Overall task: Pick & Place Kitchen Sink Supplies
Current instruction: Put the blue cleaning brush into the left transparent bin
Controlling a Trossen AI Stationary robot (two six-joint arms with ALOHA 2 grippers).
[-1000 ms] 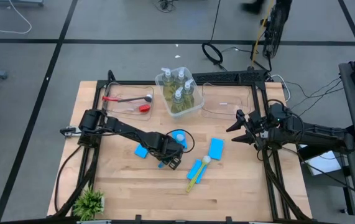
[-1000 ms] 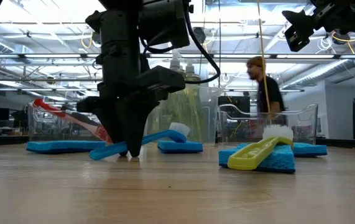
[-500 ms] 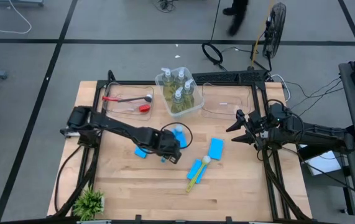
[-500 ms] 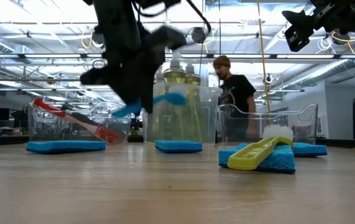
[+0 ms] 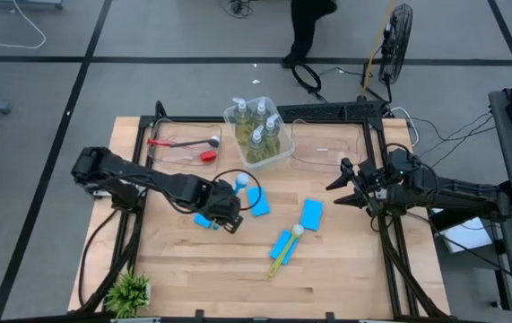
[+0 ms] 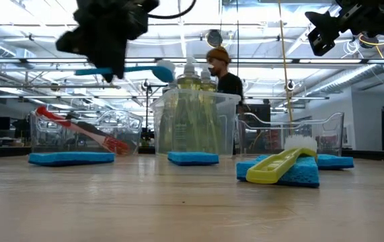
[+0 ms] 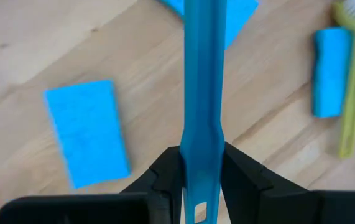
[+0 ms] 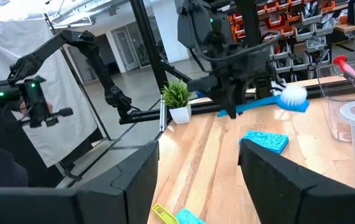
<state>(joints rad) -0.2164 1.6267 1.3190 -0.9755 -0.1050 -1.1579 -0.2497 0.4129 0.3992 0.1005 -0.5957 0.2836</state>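
My left gripper [image 5: 229, 208] [image 6: 113, 66] is shut on the blue dish brush [image 6: 134, 69], high above the table's middle. Its white head [image 5: 240, 183] points toward the far edge. Three blue sponges lie flat on the wood [image 5: 205, 221] [image 5: 257, 201] [image 5: 311, 213]. The yellow-green brush [image 5: 282, 251] rests on another sponge [image 5: 280, 241]. The soap bottles [image 5: 257, 126] stand in the middle bin. A red brush [image 5: 179, 142] lies in the left bin. My right gripper [image 5: 341, 184] [image 8: 199, 180] is open, raised near the table's right edge. My left gripper pinches the blue brush's handle [image 7: 202, 146] near its free end, one finger [image 7: 168, 177] on each side. The fingers come from above and lie across the handle. The brush is lifted clear and sits about level, with the head [image 6: 165, 69] sticking out beyond the fingers.
Three clear bins line the far edge: left [image 5: 170, 154], middle [image 5: 278, 152], right [image 5: 323, 154]. A small potted plant [image 5: 130, 292] stands at the near left corner. A person [image 6: 228, 81] walks behind the table. Bare wood lies along the near edge.
My left gripper has risen from the table with the blue brush and moved toward the left edge. The brush, which lay slanting on the wood, is now lifted clear and about level. The person behind the table has walked leftward in both views.
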